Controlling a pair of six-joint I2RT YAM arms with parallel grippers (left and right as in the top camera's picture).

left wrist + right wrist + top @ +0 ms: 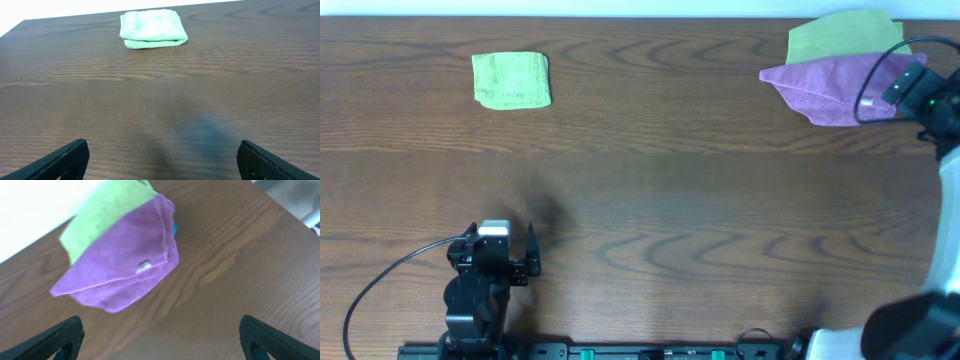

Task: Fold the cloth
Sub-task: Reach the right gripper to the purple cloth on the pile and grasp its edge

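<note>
The task appears to be at its opening step, the reach for the cloth, with no fold begun. The cloth [120, 275] lies at the far right corner of the table [670, 200], partly on top of a lime-green cloth [105, 215] and spilling off it onto bare wood. The right gripper [161, 337] hovers just short of it with its fingers spread wide and nothing between them. The left gripper [162, 160] is also wide and empty, well apart from the cloth near the front left of the table, and it faces a folded green cloth [152, 29] at the far left. The purple piece is soft, matte terry, slumped into an uneven wedge with one layer doubled over another. A thin hemmed edge runs across it, and a small white tag [144, 266] sits on that edge. A small blue patch shows at its far side, too small to identify. The green cloth under it looks flatter and smoother, while the tabletop is dark brown with a strong grain. The next move likely calls for lowering onto a free corner or the hemmed edge and pinching only the purple layer. The cloth would then be drawn off the green one onto open wood and spread flat before folding.
</note>
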